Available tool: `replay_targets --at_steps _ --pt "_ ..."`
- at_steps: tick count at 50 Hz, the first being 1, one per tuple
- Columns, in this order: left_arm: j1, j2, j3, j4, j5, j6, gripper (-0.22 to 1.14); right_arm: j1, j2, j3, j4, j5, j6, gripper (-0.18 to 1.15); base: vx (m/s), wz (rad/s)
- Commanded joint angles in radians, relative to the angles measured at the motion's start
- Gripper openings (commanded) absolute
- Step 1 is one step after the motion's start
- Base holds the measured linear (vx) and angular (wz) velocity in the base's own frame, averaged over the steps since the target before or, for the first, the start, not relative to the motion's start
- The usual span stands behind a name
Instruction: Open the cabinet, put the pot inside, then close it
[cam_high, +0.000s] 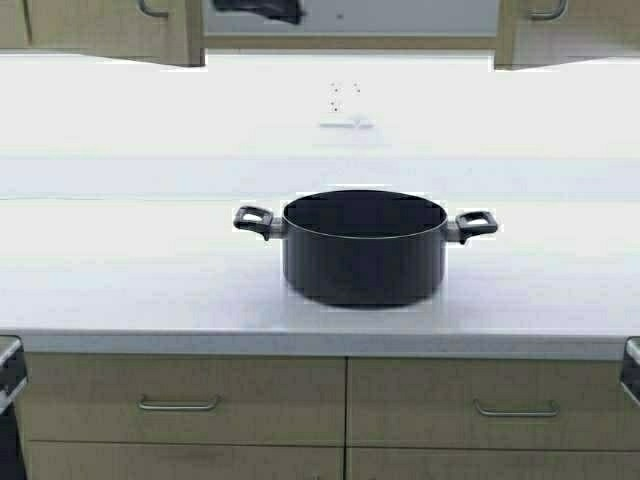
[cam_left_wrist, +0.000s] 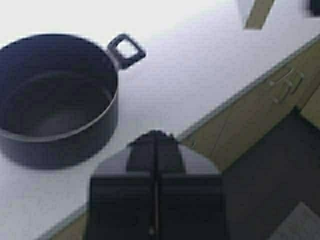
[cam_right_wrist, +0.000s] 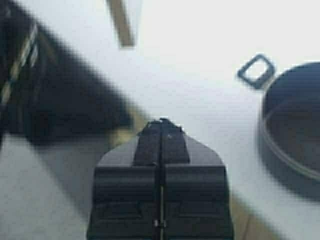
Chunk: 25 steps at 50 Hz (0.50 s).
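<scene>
The pot (cam_high: 364, 247) stands upright on the white counter (cam_high: 120, 270), near its front edge and about midway across, its two loop handles pointing left and right. It is empty. Below the counter run beige drawers (cam_high: 180, 400) with horizontal pulls. The left gripper (cam_left_wrist: 155, 145) hangs off the counter's front edge, jaws closed on nothing, apart from the pot. The right gripper (cam_right_wrist: 161, 131) does likewise on the other side, jaws closed and empty.
</scene>
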Motion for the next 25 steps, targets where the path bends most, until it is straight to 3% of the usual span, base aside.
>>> replay_targets --at_steps 1,13,25 --pt "-0.006 0.138 -0.106 0.002 -0.143 -0.003 0.04 0.038 0.117 -0.097 -0.048 -0.089 0.021 0.08 0.00 0.00" --pt "0.055 0.370 -0.278 0.002 -0.301 -0.021 0.03 0.032 0.295 -0.196 -0.130 -0.268 0.074 0.05 0.00 0.00" --pt "0.169 0.511 -0.403 0.002 -0.325 -0.032 0.03 -0.035 0.402 -0.247 -0.130 -0.281 0.075 0.05 0.00 0.00"
